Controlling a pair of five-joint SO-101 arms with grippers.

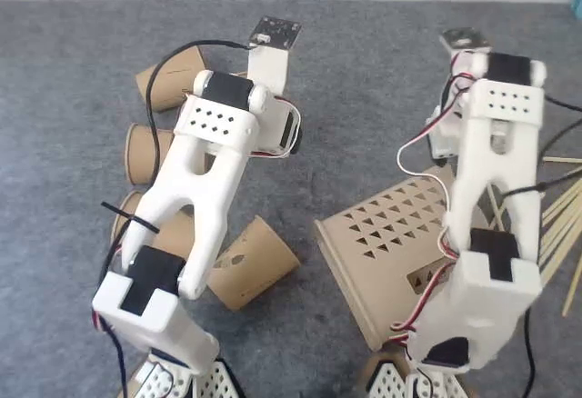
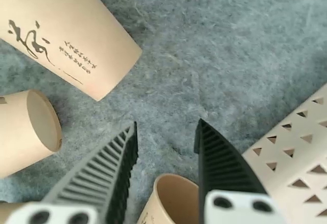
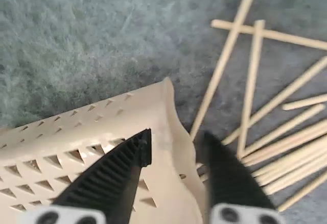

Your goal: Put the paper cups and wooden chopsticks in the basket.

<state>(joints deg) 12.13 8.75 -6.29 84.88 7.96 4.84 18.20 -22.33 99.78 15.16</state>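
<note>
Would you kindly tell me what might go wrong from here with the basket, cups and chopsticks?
The beige perforated plastic basket appears tipped on its side, so anything placed in may roll out.
The open right gripper straddles its wall; closing could drag it onto the wooden chopsticks.
The brown paper cups lie on their sides, so the open left gripper might nudge them rolling.

**Cups and chopsticks strewn around an overturned basket**

Several tan paper cups [image 1: 253,262] lie on their sides across the left of the grey desk [image 1: 364,98], the nearest just beside the beige basket [image 1: 386,234]. The basket rests tipped over, its triangle-pierced wall facing up. Pale wooden chopsticks [image 1: 556,225] sprawl loose and crossed just beside the basket's right side.
</note>
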